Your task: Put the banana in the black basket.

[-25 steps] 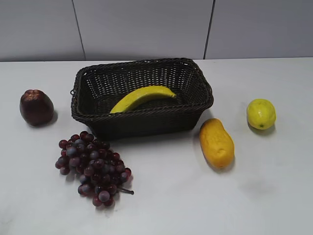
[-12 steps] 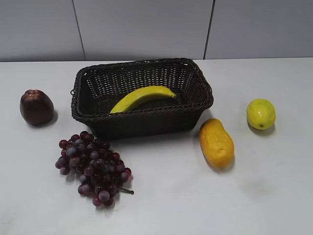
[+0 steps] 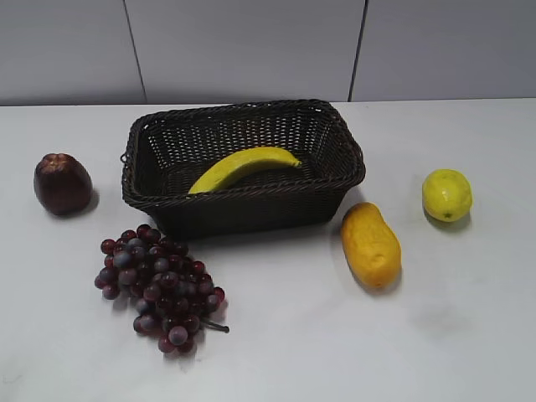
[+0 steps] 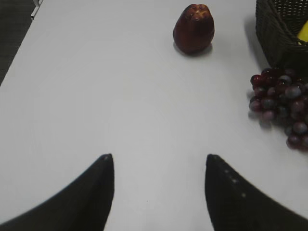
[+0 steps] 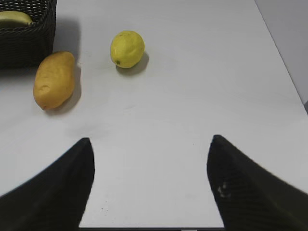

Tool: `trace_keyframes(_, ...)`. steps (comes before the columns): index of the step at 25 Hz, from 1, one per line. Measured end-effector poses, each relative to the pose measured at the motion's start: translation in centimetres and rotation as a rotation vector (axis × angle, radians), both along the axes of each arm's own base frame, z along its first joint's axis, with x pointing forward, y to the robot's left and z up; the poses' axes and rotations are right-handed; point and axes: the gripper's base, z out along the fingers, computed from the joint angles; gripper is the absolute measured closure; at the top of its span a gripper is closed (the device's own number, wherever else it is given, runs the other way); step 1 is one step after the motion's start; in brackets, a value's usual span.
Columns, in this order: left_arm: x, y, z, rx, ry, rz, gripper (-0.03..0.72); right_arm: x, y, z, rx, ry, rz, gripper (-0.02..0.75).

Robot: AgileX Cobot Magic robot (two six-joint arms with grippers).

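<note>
The banana (image 3: 243, 167) lies inside the black basket (image 3: 142, 180) at the middle back of the table, yellow-green and curved, one end up against the front wall. A sliver of it shows in the right wrist view (image 5: 14, 17) and the left wrist view (image 4: 303, 32). The basket's corner shows in the left wrist view (image 4: 279, 29) and the right wrist view (image 5: 26, 43). My left gripper (image 4: 159, 159) is open and empty over bare table. My right gripper (image 5: 150, 142) is open and empty over bare table. Neither arm shows in the exterior view.
A dark red apple-like fruit (image 3: 62, 182) sits left of the basket. A bunch of purple grapes (image 3: 159, 285) lies in front of it. An orange-yellow oval fruit (image 3: 370, 244) and a lemon (image 3: 446, 194) lie to the right.
</note>
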Motion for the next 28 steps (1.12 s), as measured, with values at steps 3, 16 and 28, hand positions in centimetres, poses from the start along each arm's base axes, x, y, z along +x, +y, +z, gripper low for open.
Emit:
trace_keyframes(3,0.2,0.0,-0.2,-0.001,-0.006,0.0,0.1,0.0,0.0,0.0,0.0,0.0,0.0,0.155)
trace_keyframes(16,0.1,0.0,-0.1,-0.001,-0.019,0.0,0.104,0.0,0.0,0.0,0.0,0.0,0.0,0.155)
trace_keyframes(28,-2.0,0.0,0.0,0.0,-0.165,0.0,0.106,0.0,0.0,0.0,0.0,0.0,0.0,0.155)
